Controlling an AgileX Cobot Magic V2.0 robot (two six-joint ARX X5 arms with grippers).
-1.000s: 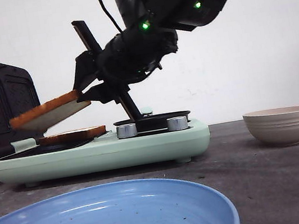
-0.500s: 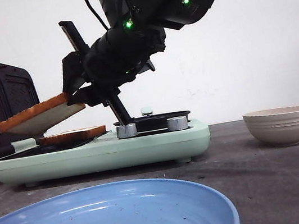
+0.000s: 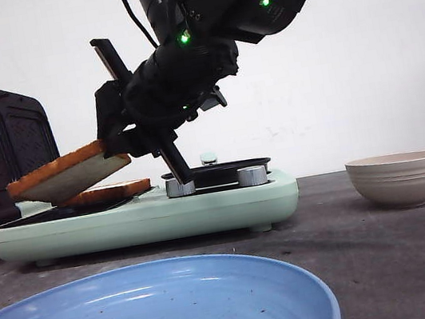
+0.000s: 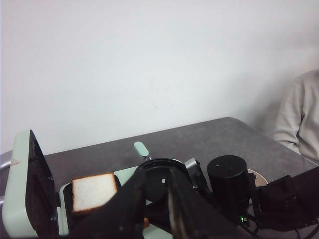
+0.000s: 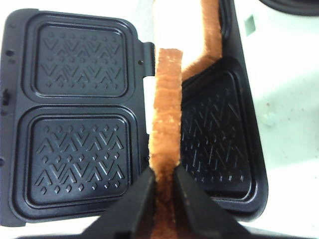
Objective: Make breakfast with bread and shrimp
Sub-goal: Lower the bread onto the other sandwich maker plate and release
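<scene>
Since a moment ago the right tool point(image 3: 116, 140) has dipped, bringing its bread slice point(image 3: 69, 173) lower — tilted, far edge down toward the open sandwich maker point(image 3: 144, 211). The tool is clamped on that slice's crust edge, the slice jutting beyond its fingertips over the second slice point(image 3: 109, 194) lying on the sandwich maker's lower cooking surface. Nearest lies the blue plate point(image 3: 156, 314) — the left tool point(image 4: 154, 209), seen only from its wrist, holds nothing between its parted fingers.

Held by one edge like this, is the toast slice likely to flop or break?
Probably stiff enough: the held slice juts straight from the right gripper without sagging. Likely light. The browned crust suggests crumbling under a hard pinch.
</scene>
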